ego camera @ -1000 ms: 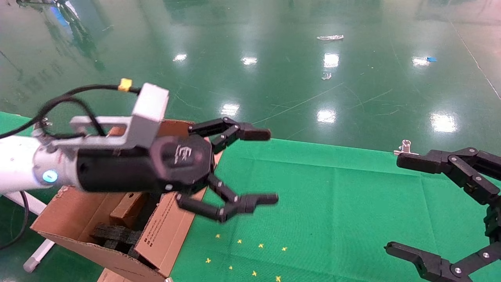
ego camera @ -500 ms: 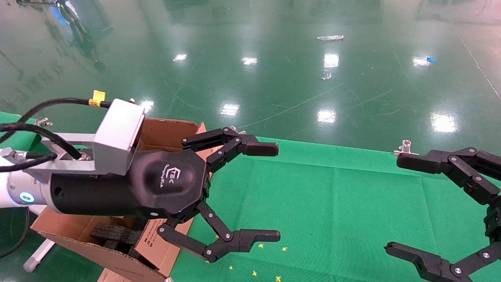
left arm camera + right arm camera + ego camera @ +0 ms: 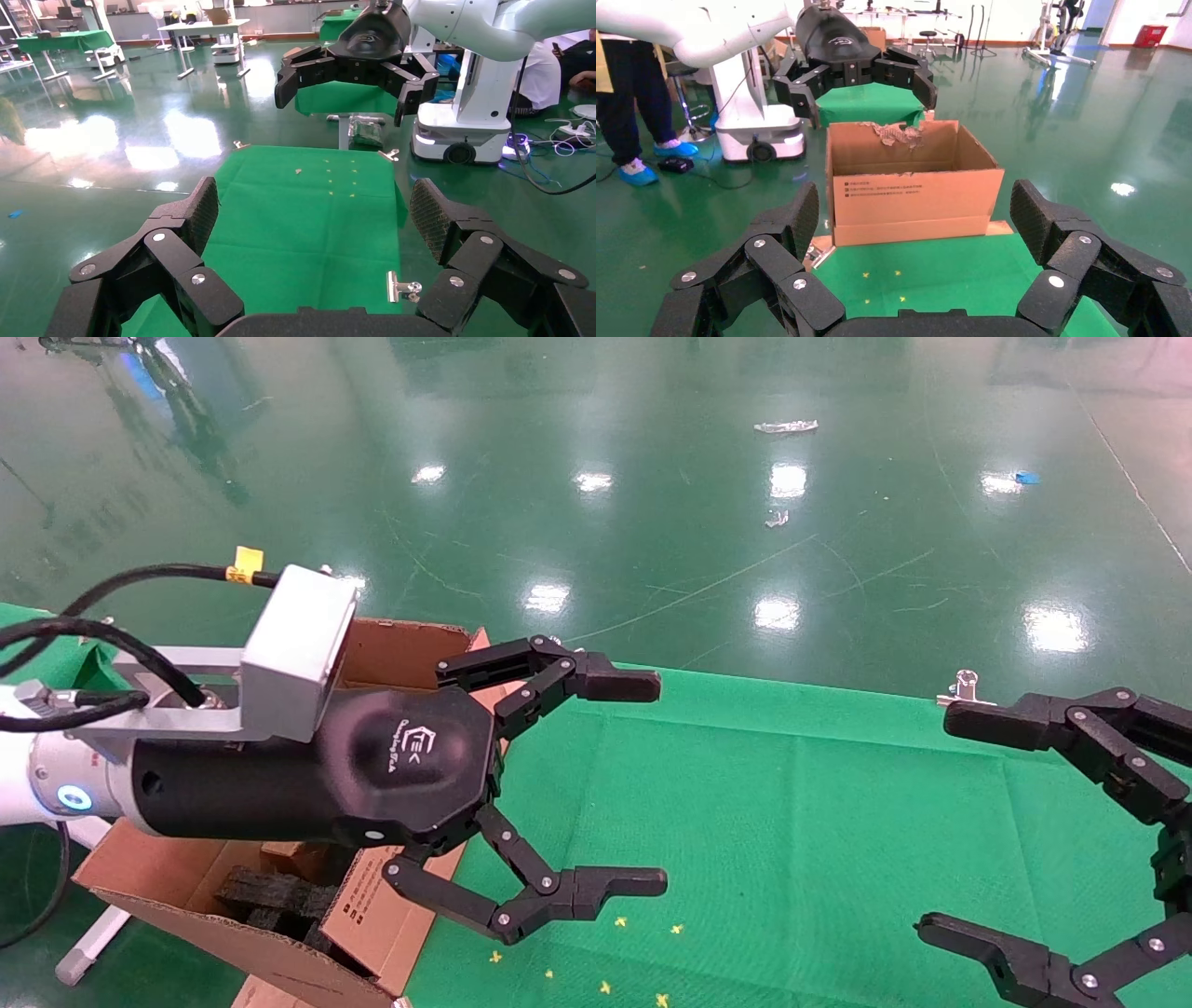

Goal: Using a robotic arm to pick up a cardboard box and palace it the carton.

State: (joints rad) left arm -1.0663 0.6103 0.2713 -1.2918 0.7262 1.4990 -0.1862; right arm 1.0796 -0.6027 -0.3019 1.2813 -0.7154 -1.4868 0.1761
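The left gripper [image 3: 596,784] hangs spread and empty over the green cloth [image 3: 792,822], just right of the carton [image 3: 186,887], where a small brown cardboard box [image 3: 293,848] appears to lie among black foam blocks [image 3: 279,896]. The right gripper [image 3: 1015,831] sits spread at the right edge. The placing looks done; the arm has already withdrawn and is nearly still.

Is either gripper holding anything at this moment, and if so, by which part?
Nothing is held. The left gripper is open and empty beside the carton, over the green cloth. The right gripper is open and empty too.
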